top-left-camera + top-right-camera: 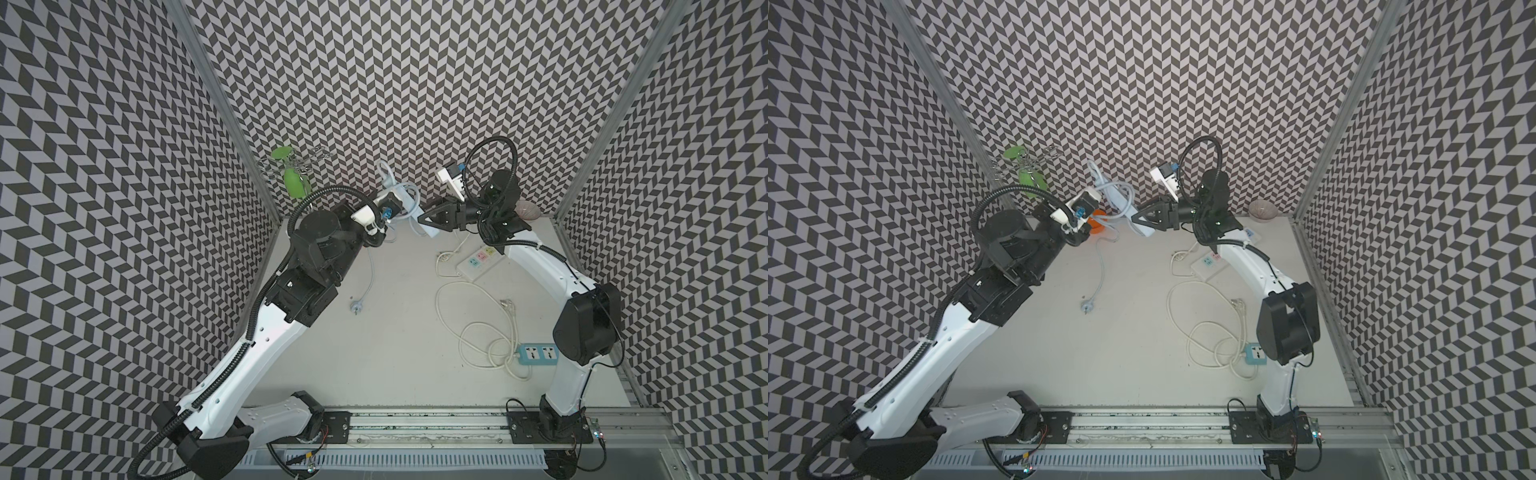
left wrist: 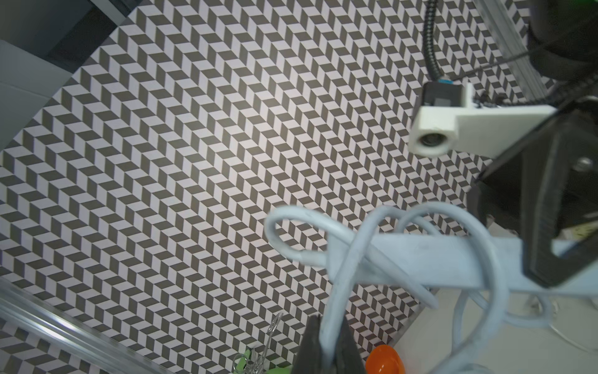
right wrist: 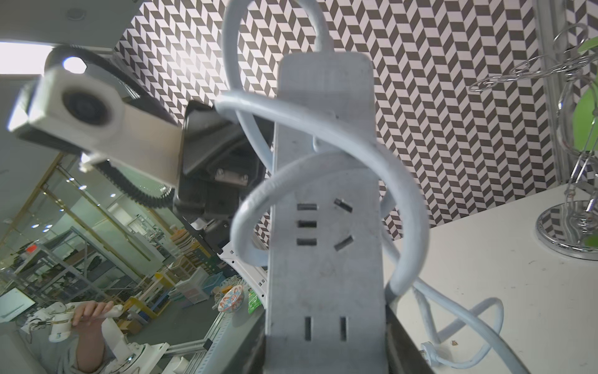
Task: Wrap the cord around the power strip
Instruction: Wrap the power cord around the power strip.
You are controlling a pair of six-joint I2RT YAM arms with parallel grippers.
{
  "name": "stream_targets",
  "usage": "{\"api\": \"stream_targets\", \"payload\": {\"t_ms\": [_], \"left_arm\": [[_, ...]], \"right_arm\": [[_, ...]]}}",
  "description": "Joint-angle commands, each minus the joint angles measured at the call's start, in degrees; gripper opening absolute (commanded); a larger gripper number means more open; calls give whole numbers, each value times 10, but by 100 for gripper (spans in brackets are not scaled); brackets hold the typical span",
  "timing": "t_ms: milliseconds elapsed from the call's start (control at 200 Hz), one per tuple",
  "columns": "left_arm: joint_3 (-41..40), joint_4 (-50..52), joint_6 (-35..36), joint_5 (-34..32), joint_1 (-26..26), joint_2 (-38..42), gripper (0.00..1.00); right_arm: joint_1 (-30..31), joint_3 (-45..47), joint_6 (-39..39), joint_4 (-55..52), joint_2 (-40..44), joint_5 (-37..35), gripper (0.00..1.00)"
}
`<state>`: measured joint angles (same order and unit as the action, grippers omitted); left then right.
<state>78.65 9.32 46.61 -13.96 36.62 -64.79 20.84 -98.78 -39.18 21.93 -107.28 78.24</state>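
The power strip (image 3: 323, 194) is held above the desk (image 1: 395, 332), clamped in the right end effector (image 1: 428, 218); the cord (image 2: 343, 259), pinched by the left end effector (image 2: 326, 353), should be kept taut while wound.

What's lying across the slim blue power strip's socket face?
Loops of the cord cross the power strip, covering part of it; its lower end is hidden inside the right gripper.
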Motion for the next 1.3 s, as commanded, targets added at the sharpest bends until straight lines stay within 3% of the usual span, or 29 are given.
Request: {"api": "stream_targets", "payload": {"t_ms": [0, 145, 330, 456, 606, 671, 811, 916, 981, 1062, 1097, 1232, 1297], "left_arm": [[-37, -10, 3, -11, 6, 73, 0], [-89, 7, -26, -6, 4, 194, 0], [-125, 82, -109, 79, 5, 343, 0], [-152, 166, -154, 133, 5, 407, 0], [-199, 220, -195, 125, 6, 429, 0], [-223, 219, -207, 133, 6, 423, 0], [-275, 172, -200, 86, 6, 387, 0], [-282, 148, -178, 67, -5, 320, 0], [-273, 126, -176, 112, -44, 285, 0], [-246, 114, -180, 226, -146, 234, 0], [-236, 106, -180, 258, -173, 213, 0], [-186, 91, -166, 240, -182, 121, 0], [-147, 97, -172, 267, -201, 70, 0]], "right_arm": [[-22, -13, -28, 59, -11, -45, 0], [-79, -24, -16, 41, -18, -84, 0], [-105, -97, -39, 47, -69, -130, 0], [-105, -149, -87, 98, -103, -151, 0], [-110, -193, -137, 179, -112, -163, 0], [-112, -203, -188, 252, -113, -159, 0], [-113, -232, -425, 551, -129, -126, 0], [-113, -222, -532, 693, -108, -98, 0], [-113, -204, -589, 773, -86, -79, 0], [-113, -184, -655, 857, -62, -55, 0], [-112, -173, -667, 860, -48, -36, 0], [-96, -68, -614, 860, 43, 28, 0], [-81, -46, -598, 860, 68, 59, 0]]}}
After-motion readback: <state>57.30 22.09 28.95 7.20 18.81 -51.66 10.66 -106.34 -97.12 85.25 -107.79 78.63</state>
